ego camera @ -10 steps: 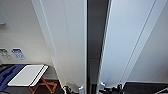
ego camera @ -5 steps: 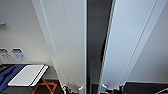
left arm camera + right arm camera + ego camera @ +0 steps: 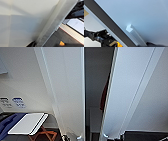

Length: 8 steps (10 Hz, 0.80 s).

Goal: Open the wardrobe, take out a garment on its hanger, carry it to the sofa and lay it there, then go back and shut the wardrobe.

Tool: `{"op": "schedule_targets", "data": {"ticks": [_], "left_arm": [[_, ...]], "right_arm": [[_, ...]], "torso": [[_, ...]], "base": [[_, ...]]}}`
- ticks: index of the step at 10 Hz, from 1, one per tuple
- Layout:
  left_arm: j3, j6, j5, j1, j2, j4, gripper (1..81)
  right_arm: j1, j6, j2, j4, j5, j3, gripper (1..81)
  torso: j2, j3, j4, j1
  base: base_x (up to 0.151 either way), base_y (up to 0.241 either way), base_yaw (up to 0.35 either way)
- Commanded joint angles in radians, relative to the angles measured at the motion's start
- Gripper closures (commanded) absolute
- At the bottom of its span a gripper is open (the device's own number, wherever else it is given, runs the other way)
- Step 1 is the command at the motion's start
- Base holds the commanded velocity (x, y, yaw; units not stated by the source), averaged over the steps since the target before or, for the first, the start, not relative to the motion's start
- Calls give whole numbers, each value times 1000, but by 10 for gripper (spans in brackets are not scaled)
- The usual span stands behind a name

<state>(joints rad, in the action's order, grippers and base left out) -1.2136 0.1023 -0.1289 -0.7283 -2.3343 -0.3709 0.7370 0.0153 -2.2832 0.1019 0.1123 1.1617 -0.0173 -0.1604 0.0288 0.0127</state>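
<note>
**Wardrobe doors parted, garment hanging in the gap**

The wardrobe (image 3: 70, 84) stood directly in front of the robot with both white doors swung partly open, leaving a dark vertical gap between their inner edges. In the head view the left door (image 3: 67, 92) and the right door (image 3: 130, 89) each ran the full height of the picture, their long axes upright. Inside the gap, close behind the edge of the right door, a strip of rust-red cloth (image 3: 103, 97) hung downward; it was judged to be the garment, though its hanger could not be made out.

At the foot of each door a small pale fitting showed, one by the left door (image 3: 79, 137) and one by the right (image 3: 105, 135); these appeared to be the door handles. The right wrist view looked along the right door's face at its white handle (image 3: 135, 33), which lay very near that hand. Whether either hand was clenched on a handle or released could not be told.

The garment lay nearer the right arm, so the reach inward would probably favour that side once the gap was wider.

To the left stood a folding white table (image 3: 27, 123) with a blue cloth (image 3: 8, 122) beside it.
</note>
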Motion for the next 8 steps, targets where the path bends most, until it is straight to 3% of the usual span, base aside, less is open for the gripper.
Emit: {"op": "schedule_targets", "data": {"ticks": [1, 8], "left_arm": [[207, 13, -9, 51, -59, 36, 10], [249, 7, 2, -7, 32, 38, 10]], "right_arm": [[-32, 45, -52, 15, -206, -145, 10], [14, 45, -25, 53, -206, -159, 10]], "torso": [[0, -1, 0, 0], [0, 0, 0, 0]], "base": [[0, 0, 0], [0, 0, 0]]}}
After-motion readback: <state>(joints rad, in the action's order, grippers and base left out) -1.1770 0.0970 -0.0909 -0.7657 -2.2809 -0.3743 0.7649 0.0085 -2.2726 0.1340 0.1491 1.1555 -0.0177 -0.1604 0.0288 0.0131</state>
